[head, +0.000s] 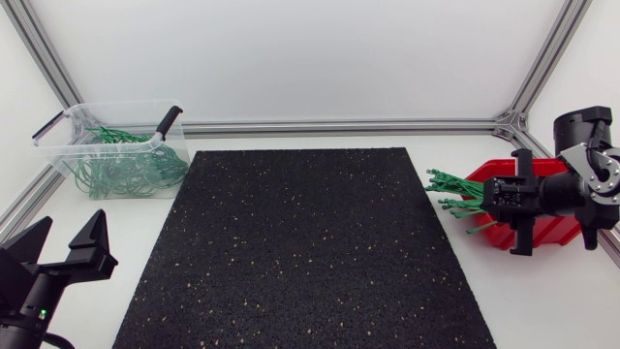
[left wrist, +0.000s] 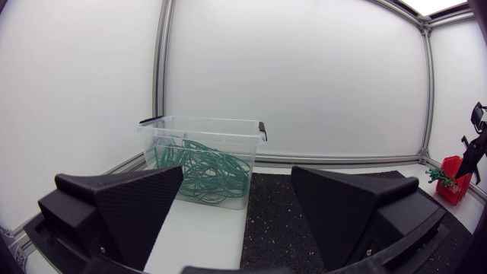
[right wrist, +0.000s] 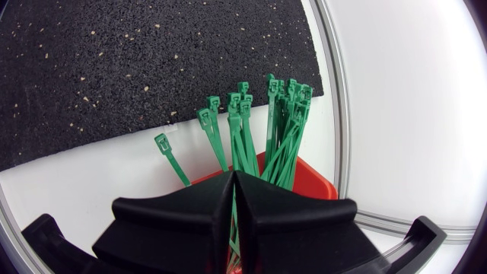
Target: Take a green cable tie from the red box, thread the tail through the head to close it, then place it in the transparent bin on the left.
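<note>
A black speckled rubber mat (head: 310,252) is being shown across the middle of the white table (head: 542,301), with bare white strips being left along its far edge and both sides. The far edge of the table is being bounded by an aluminium frame rail (head: 339,126). The widest open room is being offered over the mat, between the two arms.

At the far left corner a transparent plastic bin (head: 68,131) with black handles is being seen, with looped green ties (head: 121,165) lying inside it. The left gripper (head: 70,225) is being held at the near left corner, well apart from the bin, its fingers being kept wide apart with nothing between them.

At the right edge a red plastic box (head: 552,233) is being seen beside the mat. A bundle of green plastic cable ties (head: 450,194) is fanning out of it, heads pointing toward the mat. The right gripper (head: 499,199) is being held directly over the box. In the right wrist view its fingers (right wrist: 183,213) are being pressed together, with a thin green strand of the bundle being pinched in the seam.
</note>
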